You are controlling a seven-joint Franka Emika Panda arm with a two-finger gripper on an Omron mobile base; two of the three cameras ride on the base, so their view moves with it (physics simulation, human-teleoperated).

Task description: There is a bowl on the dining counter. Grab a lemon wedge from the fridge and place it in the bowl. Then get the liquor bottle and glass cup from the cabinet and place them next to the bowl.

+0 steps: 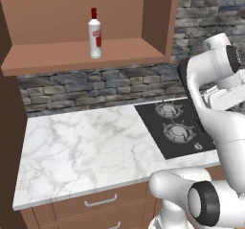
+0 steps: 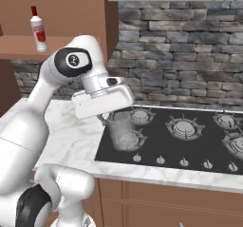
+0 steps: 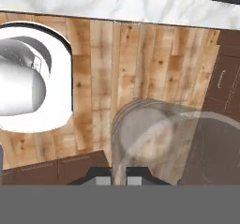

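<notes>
- Glass cup [image 2: 122,130]: pinched by its wall in the gripper [image 2: 110,121], hanging in the air at the front of the stove [image 2: 190,140].
- Bottle [image 1: 94,34] stands on the cabinet [image 1: 72,55] shelf, not yet fetched.
- The marble counter [image 1: 81,146] lies open beside the stove.

The pincer [image 2: 118,125] hangs over the near left corner of the stove [image 2: 190,140], and the glass cup [image 2: 121,131] sits between its jaws, clear of the burners below. In the hand view the glass cup [image 3: 164,138] lies just ahead of the fingertips [image 3: 104,180], with the wooden floor [image 3: 140,59] beyond it. The desk [image 1: 81,146] spreads to the pincer's left, level with the stove. The liquor bottle [image 1: 95,34] stands upright on the shelf of the cabinet [image 1: 81,55], above the desk, up and well to the pincer's left.
</notes>
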